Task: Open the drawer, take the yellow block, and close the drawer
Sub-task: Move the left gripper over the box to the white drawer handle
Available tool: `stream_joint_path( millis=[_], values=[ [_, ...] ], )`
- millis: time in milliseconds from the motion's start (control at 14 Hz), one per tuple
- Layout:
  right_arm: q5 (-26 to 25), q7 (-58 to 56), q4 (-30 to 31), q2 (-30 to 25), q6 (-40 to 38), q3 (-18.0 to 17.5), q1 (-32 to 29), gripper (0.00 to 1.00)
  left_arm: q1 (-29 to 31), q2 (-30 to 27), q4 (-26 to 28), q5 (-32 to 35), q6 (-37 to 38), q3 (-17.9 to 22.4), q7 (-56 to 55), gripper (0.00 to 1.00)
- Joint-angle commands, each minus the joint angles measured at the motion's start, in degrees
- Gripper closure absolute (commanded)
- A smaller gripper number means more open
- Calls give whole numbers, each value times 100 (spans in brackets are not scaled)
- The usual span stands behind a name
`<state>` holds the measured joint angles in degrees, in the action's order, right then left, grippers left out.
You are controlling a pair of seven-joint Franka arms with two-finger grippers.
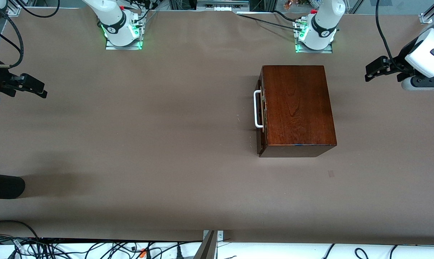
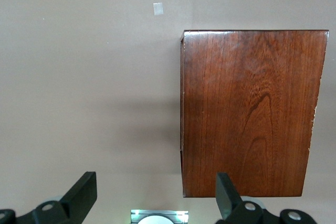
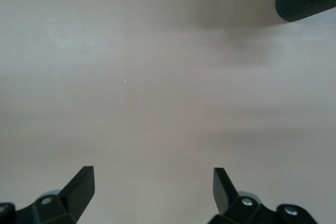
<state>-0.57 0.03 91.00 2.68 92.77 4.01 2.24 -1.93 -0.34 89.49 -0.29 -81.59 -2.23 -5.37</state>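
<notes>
Brown tabletop, nothing started: drawer [image 1: 262, 111] shut in its wooden box [image 1: 298, 108] toward the left arm's end.
White handle [image 1: 257, 109] untouched, yellow block unseen, presumably inside; opening, taking and closing all remain. Left gripper [image 1: 377, 71] hovers at that table edge, right gripper [image 1: 31, 86] at the other; both jaws spread wide, empty.

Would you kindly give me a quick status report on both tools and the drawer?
Left tool open, over bare table at its end. Right tool open, waiting at its end. Drawer shut, handle untouched; yellow block unseen. Nothing blocking the handle.
</notes>
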Motion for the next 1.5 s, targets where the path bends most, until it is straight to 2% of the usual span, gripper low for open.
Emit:
stream_joint_path(
  millis=[0, 356, 499, 641, 1069, 1425],
  values=[
    [4, 59, -12, -48, -4, -67, -57, 0, -9, 87, -212, -85, 196, -31, -43, 0],
    [4, 59, -20, -48, -4, -59, -57, 0, -53, 184, -195, -94, 449, -110, 1, 0],
    [4, 59, -12, -48, -4, -59, -57, 0, -114, 297, -151, -137, 600, -408, -43, 0],
    [4, 59, -12, -48, -4, -67, -66, 0, -150, 604, -194, -85, 478, -908, -122, 0],
    [4, 59, -12, -48, -4, -67, -66, 0, -324, 1360, -195, -76, -760, -1955, -1701, 0],
    [4, 59, -12, -48, -4, -67, -57, 0, -1317, 2011, -204, 292, -1596, -1956, -2854, 0]
  ],
)
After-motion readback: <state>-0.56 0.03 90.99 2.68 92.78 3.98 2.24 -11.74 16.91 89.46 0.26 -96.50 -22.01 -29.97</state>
